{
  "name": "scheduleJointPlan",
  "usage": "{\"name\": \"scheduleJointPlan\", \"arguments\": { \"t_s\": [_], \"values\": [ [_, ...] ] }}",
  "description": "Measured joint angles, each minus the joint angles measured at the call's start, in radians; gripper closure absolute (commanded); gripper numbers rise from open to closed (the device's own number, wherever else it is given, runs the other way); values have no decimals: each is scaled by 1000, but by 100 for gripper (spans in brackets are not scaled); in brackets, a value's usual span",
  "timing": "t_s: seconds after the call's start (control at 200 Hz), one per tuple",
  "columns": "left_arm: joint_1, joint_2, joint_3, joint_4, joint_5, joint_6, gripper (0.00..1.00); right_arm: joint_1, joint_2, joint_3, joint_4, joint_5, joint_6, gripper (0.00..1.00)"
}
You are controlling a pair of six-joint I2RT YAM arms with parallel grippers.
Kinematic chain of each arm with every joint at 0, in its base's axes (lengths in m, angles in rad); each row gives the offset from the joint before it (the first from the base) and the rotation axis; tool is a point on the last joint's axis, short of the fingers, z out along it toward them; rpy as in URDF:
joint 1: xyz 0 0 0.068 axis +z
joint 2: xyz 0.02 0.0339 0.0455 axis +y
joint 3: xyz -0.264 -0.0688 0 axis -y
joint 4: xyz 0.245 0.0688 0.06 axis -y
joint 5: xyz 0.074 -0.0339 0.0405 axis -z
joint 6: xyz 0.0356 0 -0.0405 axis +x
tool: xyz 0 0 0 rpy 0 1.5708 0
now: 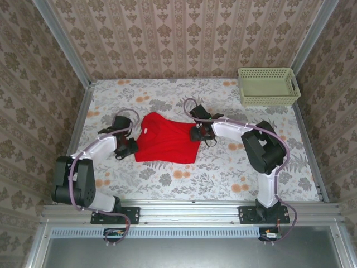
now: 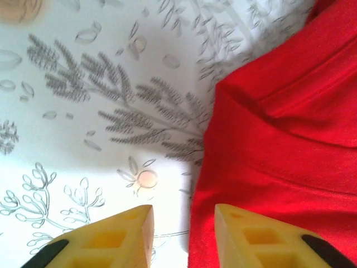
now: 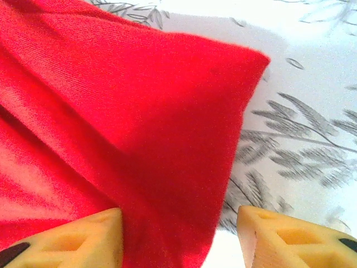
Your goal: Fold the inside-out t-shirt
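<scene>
Pincers first: left pincer (image 2: 184, 215) gapes astride the t-shirt (image 1: 167, 142) at its left edge, nearer the worktop's (image 1: 223, 167) left edge. Right pincer (image 3: 179, 215) is spread over the right fold, nothing pinched. Soft, light, floppy cloth, so I'd pinch doubled edges near corners.

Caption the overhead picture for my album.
Left gripper and right gripper flank a red t-shirt on a flowered table; green basket beyond.
</scene>
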Motion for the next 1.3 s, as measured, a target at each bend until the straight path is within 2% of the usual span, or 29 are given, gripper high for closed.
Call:
{"name": "scheduleJointPlan", "arguments": {
  "t_s": [0.13, 0.24, 0.33, 0.475, 0.6, 0.73, 0.82, 0.9, 0.975, 1.07, 1.18, 1.3],
  "values": [
    [-63, -13, 43, -21, -30, -2, 58, 21, -79, -5, -28, 32, -28, 40],
    [-127, -16, 43, -8, -3, -20, 60, 46, -99, 5, -28, 33, -41, 40],
    [-128, 22, 44, 30, 36, -35, 62, 68, -84, 10, -29, 34, -45, 40],
    [-113, 185, 82, 81, 66, -38, 66, 85, -5, 34, -28, 37, -47, 42],
    [-87, 303, 214, 73, 73, -21, 66, 99, 5, -27, -20, 37, -16, 42],
    [-82, 456, 403, 70, 81, 24, 66, 157, -82, -142, 7, 44, 64, 42],
    [-95, 528, 516, 60, 92, 62, 61, 235, -152, -213, 5, 36, 129, 42],
    [-118, 551, 586, 42, 95, 87, 52, 295, -201, -247, 4, 13, 180, 39],
    [-143, 535, 612, 30, 93, 110, 45, 307, -255, -255, -10, 11, 207, 34],
    [-166, 457, 576, 24, 79, 114, 35, 264, -335, -245, -21, 18, 203, 32],
    [-158, 260, 435, 36, 49, 76, 34, 151, -359, -171, -29, 15, 164, 28],
    [-117, 60, 238, 98, 53, -13, 33, 34, -260, -10, -37, -11, 86, 26]
  ]
}}
